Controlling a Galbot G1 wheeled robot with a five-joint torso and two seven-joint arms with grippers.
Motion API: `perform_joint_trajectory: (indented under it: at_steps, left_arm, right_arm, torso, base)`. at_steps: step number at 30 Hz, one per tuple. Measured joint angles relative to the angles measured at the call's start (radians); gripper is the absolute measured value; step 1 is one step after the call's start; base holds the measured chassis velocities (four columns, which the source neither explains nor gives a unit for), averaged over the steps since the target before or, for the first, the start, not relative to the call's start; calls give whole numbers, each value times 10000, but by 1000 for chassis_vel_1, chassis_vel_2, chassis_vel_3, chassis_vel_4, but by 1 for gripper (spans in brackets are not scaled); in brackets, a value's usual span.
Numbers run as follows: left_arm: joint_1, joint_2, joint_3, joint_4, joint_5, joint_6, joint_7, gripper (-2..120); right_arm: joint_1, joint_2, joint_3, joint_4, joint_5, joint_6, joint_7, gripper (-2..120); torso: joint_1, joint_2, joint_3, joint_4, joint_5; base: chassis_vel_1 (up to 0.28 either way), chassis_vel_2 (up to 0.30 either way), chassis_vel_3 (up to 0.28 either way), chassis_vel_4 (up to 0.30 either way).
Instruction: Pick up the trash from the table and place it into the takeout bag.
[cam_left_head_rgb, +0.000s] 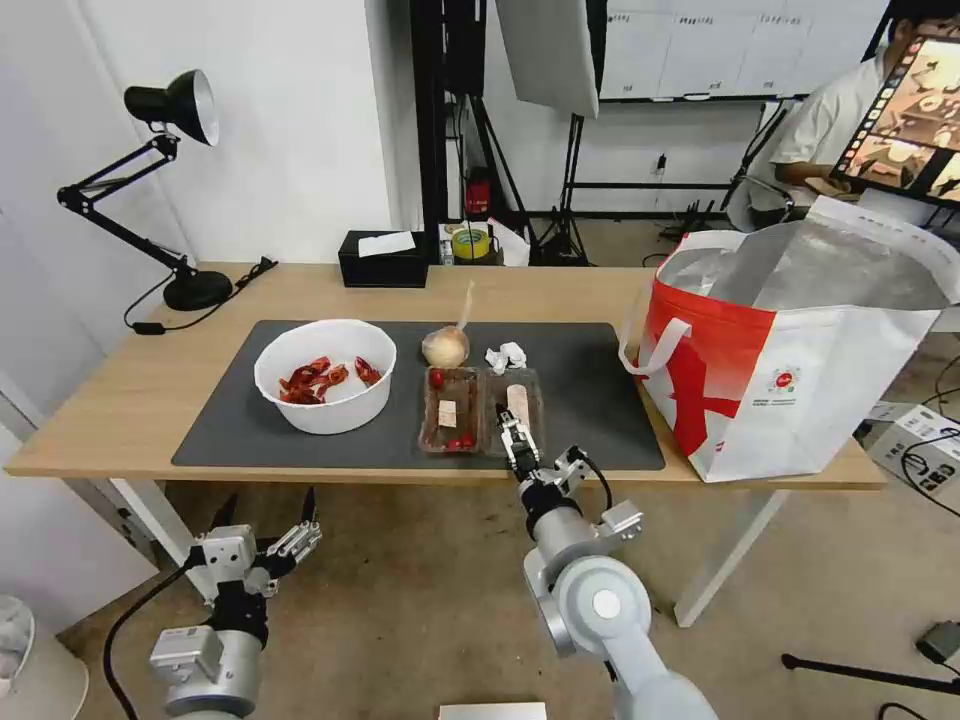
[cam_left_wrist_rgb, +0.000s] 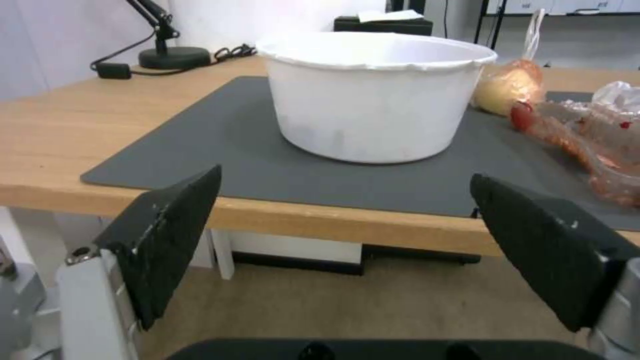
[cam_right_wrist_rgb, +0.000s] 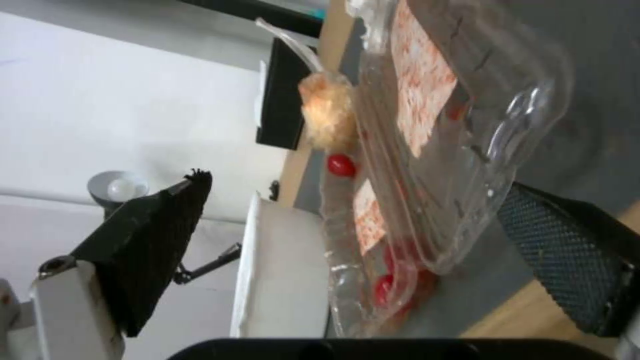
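The trash lies on the dark mat (cam_left_head_rgb: 590, 400) of the table (cam_left_head_rgb: 120, 400): a white bowl (cam_left_head_rgb: 330, 412) of red shells, a clear clamshell box (cam_left_head_rgb: 480, 408), a knotted bag (cam_left_head_rgb: 446, 346) and a crumpled tissue (cam_left_head_rgb: 506, 356). My right gripper (cam_left_head_rgb: 512, 432) is at the clamshell's near end, turned sideways. It is open, and the clamshell (cam_right_wrist_rgb: 440, 150) sits between its fingers (cam_right_wrist_rgb: 153, 235). My left gripper (cam_left_head_rgb: 268, 500) is held open in front of the table's front edge, facing the bowl (cam_left_wrist_rgb: 373, 110). The takeout bag (cam_left_head_rgb: 800, 400) stands open at the table's right end.
A black desk lamp (cam_left_head_rgb: 170, 200) and its cable occupy the back left corner. A black tissue box (cam_left_head_rgb: 383, 258) sits at the back edge. A person sits behind the bag at the far right. Boxes and cables lie on the floor to the right.
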Motion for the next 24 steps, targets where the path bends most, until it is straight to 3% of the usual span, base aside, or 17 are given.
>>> perform_joint_trajectory:
  at_steps: [16, 24]
  left_arm:
    - [86, -83, 22, -72, 86, -37, 4, 100]
    - [115, -118, 14, -125, 100, -41, 7, 100]
  right_arm:
    - [321, -411, 101, 85, -1509, -7, -599, 100]
    - [743, -606, -62, 239, -1457, -238, -859, 100]
  torso:
    - [0, 0, 0, 0, 0]
    - [0, 0, 0, 0, 0]
  base:
    - [0, 0, 0, 0]
    - [0, 0, 0, 0]
